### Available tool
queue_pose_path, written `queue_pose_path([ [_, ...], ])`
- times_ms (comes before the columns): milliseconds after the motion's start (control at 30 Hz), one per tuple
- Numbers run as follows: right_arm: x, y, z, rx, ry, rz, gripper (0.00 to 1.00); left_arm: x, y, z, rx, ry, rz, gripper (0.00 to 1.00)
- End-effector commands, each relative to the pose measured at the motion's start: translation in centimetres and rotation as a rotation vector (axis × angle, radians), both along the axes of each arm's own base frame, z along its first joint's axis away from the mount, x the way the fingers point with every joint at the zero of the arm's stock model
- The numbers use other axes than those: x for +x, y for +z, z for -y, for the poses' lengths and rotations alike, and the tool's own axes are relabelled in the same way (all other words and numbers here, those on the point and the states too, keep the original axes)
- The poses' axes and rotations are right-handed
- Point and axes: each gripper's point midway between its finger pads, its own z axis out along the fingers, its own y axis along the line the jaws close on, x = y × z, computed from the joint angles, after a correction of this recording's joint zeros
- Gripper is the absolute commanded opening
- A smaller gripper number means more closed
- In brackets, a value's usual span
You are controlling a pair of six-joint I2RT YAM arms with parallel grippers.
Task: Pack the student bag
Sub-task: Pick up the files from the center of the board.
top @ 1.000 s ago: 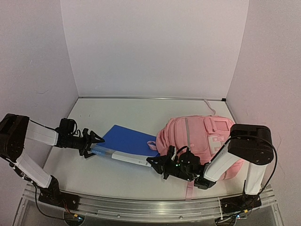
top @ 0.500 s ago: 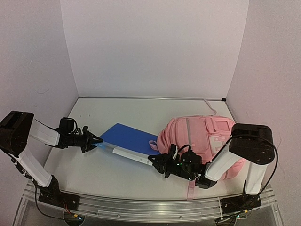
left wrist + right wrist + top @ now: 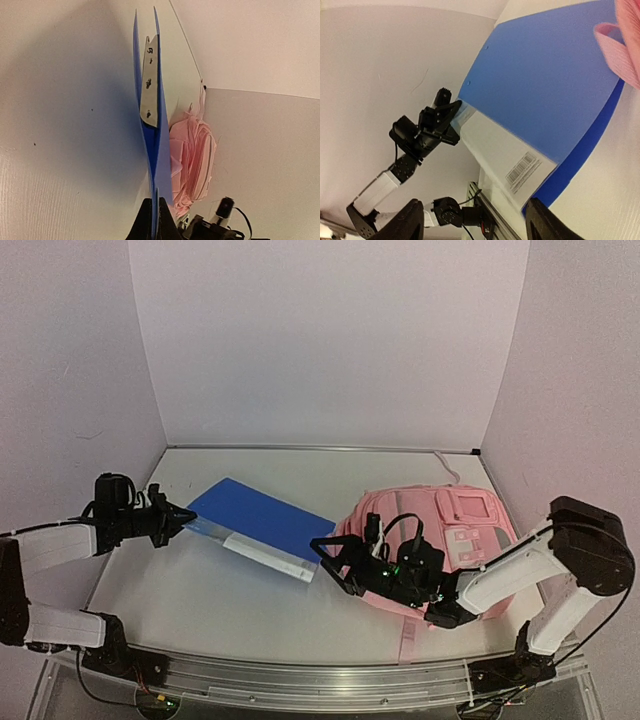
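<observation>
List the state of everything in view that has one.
left gripper: shut on a corner of the blue folder.
right gripper: open, at the folder's other end, gripping nothing.
blue folder: held at one corner, covers slightly parted.
student bag: lying flat on the table, front pockets up; main opening not visible.

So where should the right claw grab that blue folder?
Probably the near edge by the white label strip, with the open right gripper sliding in from the right, one finger above and one below. The blue folder is thin and flat, and the left gripper pinches its opposite corner, leaving this end free.
</observation>
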Motion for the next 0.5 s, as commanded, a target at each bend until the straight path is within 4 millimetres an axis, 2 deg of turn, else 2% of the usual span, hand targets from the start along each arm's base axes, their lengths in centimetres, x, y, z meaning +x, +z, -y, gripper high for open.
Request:
queue_pose_path([
  [0,1.5,8.0,1.0,-0.116,-0.079,0.278,0.85,1.1,3.8,-3.6,0.103,0.108,0.108,0.00],
  [100,2.7,8.8,2.7,-0.328,-0.143,0.337,0.96,1.2,5.5,-5.1,0.107,0.129,0.133,0.00],
  [167,4.0,9.2,3.8,-0.459,-0.173,0.365,0.98,1.3,6.5,-5.7,0.107,0.133,0.149,0.00],
  [300,6.7,5.3,7.2,-0.792,-0.176,0.295,0.98,1.6,8.3,-5.7,0.094,0.114,0.189,0.00],
  [367,7.2,3.3,8.9,-0.953,-0.174,0.269,0.98,1.7,9.4,-5.5,0.092,0.100,0.225,0.00],
  [467,7.3,1.4,10.2,-1.149,-0.125,0.274,0.98,1.5,10.7,-5.2,0.088,0.081,0.269,0.00],
])
